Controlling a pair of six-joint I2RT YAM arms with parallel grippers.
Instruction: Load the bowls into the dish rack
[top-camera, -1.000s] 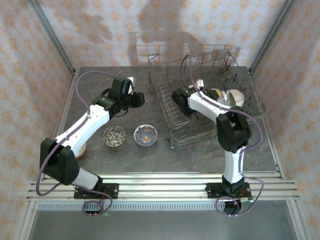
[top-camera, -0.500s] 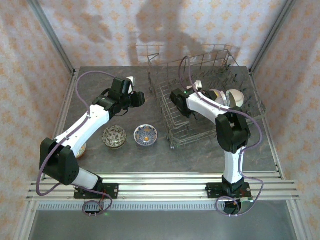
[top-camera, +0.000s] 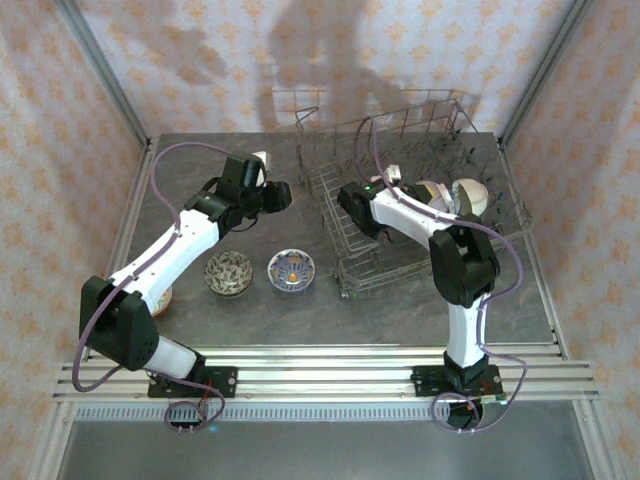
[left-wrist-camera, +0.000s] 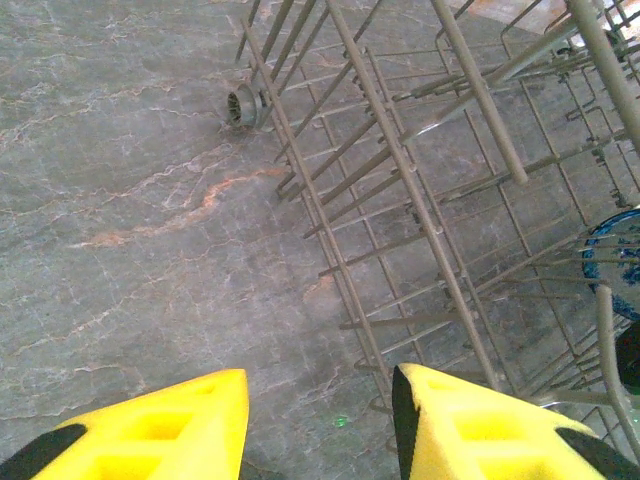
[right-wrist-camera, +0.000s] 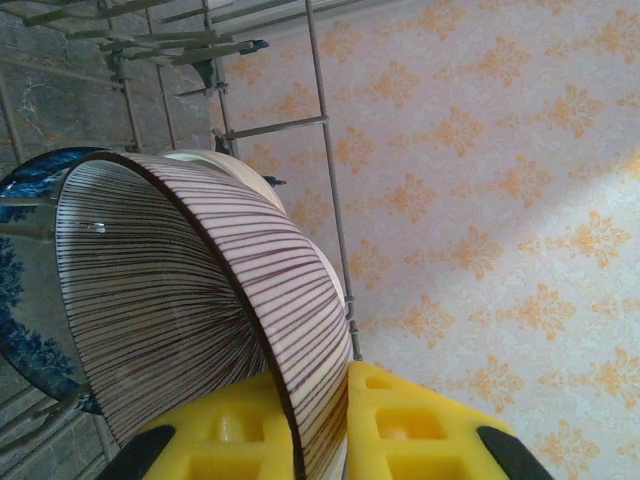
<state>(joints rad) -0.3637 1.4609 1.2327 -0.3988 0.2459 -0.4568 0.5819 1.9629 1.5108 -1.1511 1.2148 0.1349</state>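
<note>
One striped bowl (right-wrist-camera: 160, 300) hangs rim-pinched in the right gripper (right-wrist-camera: 320, 420) inside the dish rack (top-camera: 400, 270), left gripper (left-wrist-camera: 318, 400) parted, empty just outside it, and that thin grip might slip, clanking the blue-patterned bowl (right-wrist-camera: 25, 340).

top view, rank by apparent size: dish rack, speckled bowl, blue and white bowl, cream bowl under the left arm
1. dish rack, far largest
2. speckled bowl and blue-and-white bowl: look alike, tied
3. cream bowl: least showing, mostly hidden by the left arm, so unsure
</note>
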